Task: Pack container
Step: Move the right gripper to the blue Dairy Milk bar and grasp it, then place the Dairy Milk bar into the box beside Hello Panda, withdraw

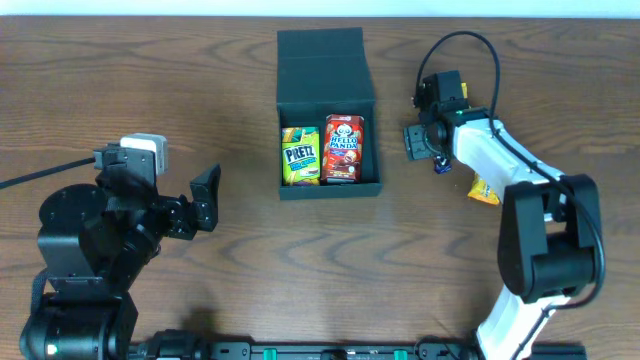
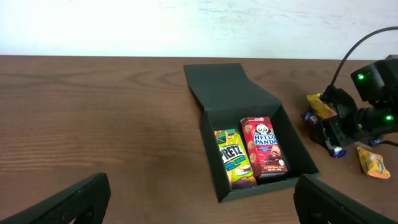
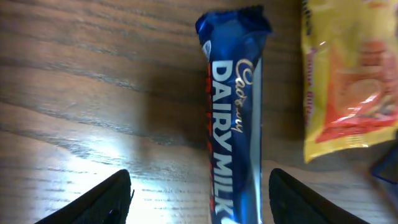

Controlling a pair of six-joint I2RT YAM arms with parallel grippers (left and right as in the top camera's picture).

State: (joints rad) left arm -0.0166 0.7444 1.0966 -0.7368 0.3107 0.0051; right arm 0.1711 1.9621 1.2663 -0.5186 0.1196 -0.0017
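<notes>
Container sits at mid-table, toward the far edge, upright, with its lid swung open and lying back flat on the far side. Inside I see two items side by side against the front wall: a green and yellow pretzel packet on the left and a red panda biscuit box just beside it on the right. They look to be touching. A narrow strip of bare floor shows right of the red box.

Right gripper is just right of the container, pointed down at the wooden table. Its fingers are spread wide and have hold of nothing. A blue chocolate bar lies on the table between them. I cannot tell whether either finger touches it. A yellow snack packet lies just beside the bar, a thin gap between them.

Left gripper hangs well left of the container, facing it, fingers wide apart and empty
</notes>
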